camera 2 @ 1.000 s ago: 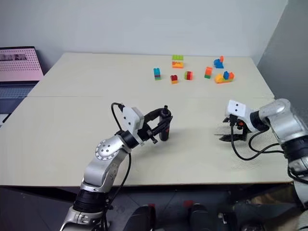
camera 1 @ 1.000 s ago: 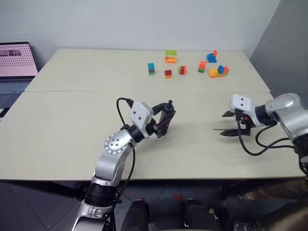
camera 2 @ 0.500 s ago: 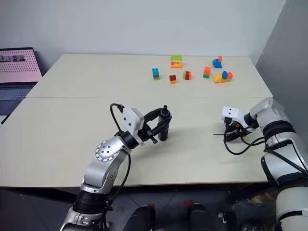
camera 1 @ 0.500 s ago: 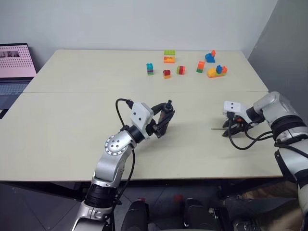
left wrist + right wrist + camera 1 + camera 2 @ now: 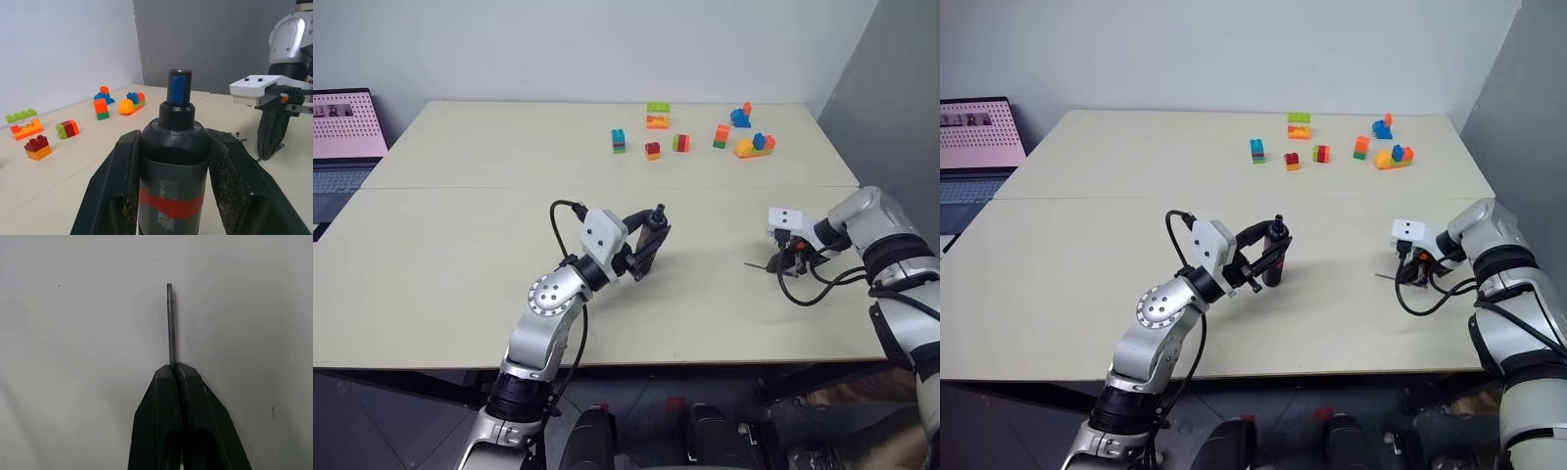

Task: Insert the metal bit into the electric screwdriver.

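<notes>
My left gripper (image 5: 647,246) is shut on the electric screwdriver (image 5: 651,233), a black tool with a red band, held above the table's middle. In the left wrist view the screwdriver (image 5: 172,166) stands between the two black fingers (image 5: 117,176), with its bluish tip at the far end. On the right, my right gripper (image 5: 784,262) points down at the table and is shut on the metal bit (image 5: 170,323). The bit (image 5: 756,263) is a thin grey rod that sticks out past the closed fingertips (image 5: 188,377) and lies low over the tabletop.
Several coloured toy bricks (image 5: 685,137) are scattered at the table's far side. An open laptop (image 5: 342,127) stands off the table's left edge. A grey wall (image 5: 891,88) rises on the right. The seam of the beige table (image 5: 460,245) runs across its middle.
My right gripper has gone from wide open over the metal bit to shut on it, and has sunk slightly. The left arm and the screwdriver have stayed in place.
</notes>
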Robot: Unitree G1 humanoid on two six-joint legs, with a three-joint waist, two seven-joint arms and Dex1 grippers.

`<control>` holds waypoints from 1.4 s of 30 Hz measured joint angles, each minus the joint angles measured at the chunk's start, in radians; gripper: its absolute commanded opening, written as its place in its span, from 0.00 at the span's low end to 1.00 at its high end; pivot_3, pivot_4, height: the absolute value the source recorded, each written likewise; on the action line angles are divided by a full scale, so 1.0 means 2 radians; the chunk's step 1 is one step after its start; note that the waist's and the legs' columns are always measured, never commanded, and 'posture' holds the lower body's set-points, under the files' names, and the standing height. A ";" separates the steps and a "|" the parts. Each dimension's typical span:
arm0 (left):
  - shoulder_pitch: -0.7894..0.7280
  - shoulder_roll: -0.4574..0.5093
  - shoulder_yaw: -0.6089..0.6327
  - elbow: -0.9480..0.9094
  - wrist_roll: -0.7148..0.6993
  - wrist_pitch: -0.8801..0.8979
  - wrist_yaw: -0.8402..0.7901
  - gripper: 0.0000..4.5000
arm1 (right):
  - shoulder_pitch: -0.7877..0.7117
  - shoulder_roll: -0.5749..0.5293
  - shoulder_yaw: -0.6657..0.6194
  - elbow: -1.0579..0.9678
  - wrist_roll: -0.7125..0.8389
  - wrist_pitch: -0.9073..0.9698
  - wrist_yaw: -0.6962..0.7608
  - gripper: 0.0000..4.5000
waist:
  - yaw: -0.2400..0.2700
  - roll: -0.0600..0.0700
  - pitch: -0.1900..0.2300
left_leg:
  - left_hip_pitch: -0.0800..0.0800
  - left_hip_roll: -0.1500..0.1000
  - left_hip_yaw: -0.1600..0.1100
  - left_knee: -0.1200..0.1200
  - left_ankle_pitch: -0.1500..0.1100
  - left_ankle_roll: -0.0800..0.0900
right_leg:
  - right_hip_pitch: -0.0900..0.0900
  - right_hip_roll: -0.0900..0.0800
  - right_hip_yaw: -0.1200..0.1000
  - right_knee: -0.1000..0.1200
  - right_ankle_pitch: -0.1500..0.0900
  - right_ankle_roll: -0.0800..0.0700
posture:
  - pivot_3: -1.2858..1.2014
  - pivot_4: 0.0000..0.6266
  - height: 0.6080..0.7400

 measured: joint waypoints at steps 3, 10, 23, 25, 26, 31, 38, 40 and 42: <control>-0.004 -0.001 0.000 0.006 0.000 -0.001 0.001 0.36 | 0.002 0.001 -0.034 -0.022 0.020 0.003 -0.009 0.00 | 0.000 0.000 0.000 | 0.000 0.000 0.000 0.000 0.000 0.000 | 0.000 0.000 0.000 0.000 0.000 0.000 | 0.52 0.24 1.00; -0.008 -0.018 0.002 0.018 0.003 -0.006 0.030 0.36 | 0.094 0.015 -0.169 -0.245 0.138 0.081 -0.076 0.00 | 0.001 0.000 0.000 | 0.000 0.000 0.000 -0.001 0.000 0.000 | 0.000 0.000 0.000 0.000 0.001 0.001 | 0.52 0.24 1.00; -0.009 -0.060 -0.001 0.024 0.035 -0.007 0.110 0.36 | 0.226 0.221 -0.253 -0.683 0.270 0.230 -0.364 0.00 | 0.000 0.001 0.000 | -0.001 0.001 -0.001 -0.002 0.000 0.000 | -0.002 0.001 0.000 0.000 0.001 0.002 | 0.52 0.24 1.00; -0.010 -0.066 -0.003 0.025 0.043 -0.008 0.120 0.36 | 0.226 0.251 -0.247 -0.704 0.273 0.229 -0.401 0.00 | 0.000 0.001 0.000 | -0.001 0.001 -0.001 -0.002 0.000 0.000 | -0.002 0.001 0.000 0.000 0.001 0.002 | 0.52 0.24 1.00; -0.010 -0.069 -0.003 0.026 0.045 -0.008 0.124 0.36 | 0.226 0.259 -0.246 -0.707 0.273 0.228 -0.414 0.00 | 0.000 0.001 0.000 | -0.001 0.001 -0.001 -0.002 0.000 0.000 | -0.002 0.001 0.000 0.000 0.001 0.001 | 0.52 0.24 1.00; -0.013 -0.078 -0.002 0.033 0.052 -0.012 0.146 0.36 | 0.225 0.305 -0.227 -0.719 0.273 0.215 -0.468 0.00 | 0.000 0.001 0.000 | -0.002 0.001 -0.001 -0.003 0.000 0.000 | -0.004 0.002 0.000 0.000 0.001 0.002 | 0.52 0.24 1.00; -0.017 -0.083 -0.002 0.038 0.055 -0.012 0.167 0.36 | 0.227 0.329 -0.199 -0.714 0.270 0.175 -0.494 0.00 | -0.001 0.001 0.000 | -0.002 0.001 -0.001 -0.004 0.000 0.000 | -0.005 0.002 0.000 0.000 0.001 0.001 | 0.52 0.24 1.00; -0.016 -0.083 -0.002 0.038 0.055 -0.012 0.171 0.36 | 0.226 0.331 -0.193 -0.703 0.263 0.159 -0.503 0.00 | -0.001 0.001 0.000 | -0.002 0.001 -0.001 -0.004 0.000 0.000 | -0.005 0.002 0.000 0.000 0.001 0.001 | 0.52 0.24 1.00; -0.016 -0.083 -0.002 0.038 0.055 -0.012 0.175 0.36 | 0.227 0.333 -0.189 -0.693 0.255 0.149 -0.511 0.00 | -0.001 0.001 0.000 | -0.002 0.001 -0.001 -0.004 0.000 0.000 | -0.005 0.002 0.000 0.000 0.001 0.000 | 0.52 0.24 1.00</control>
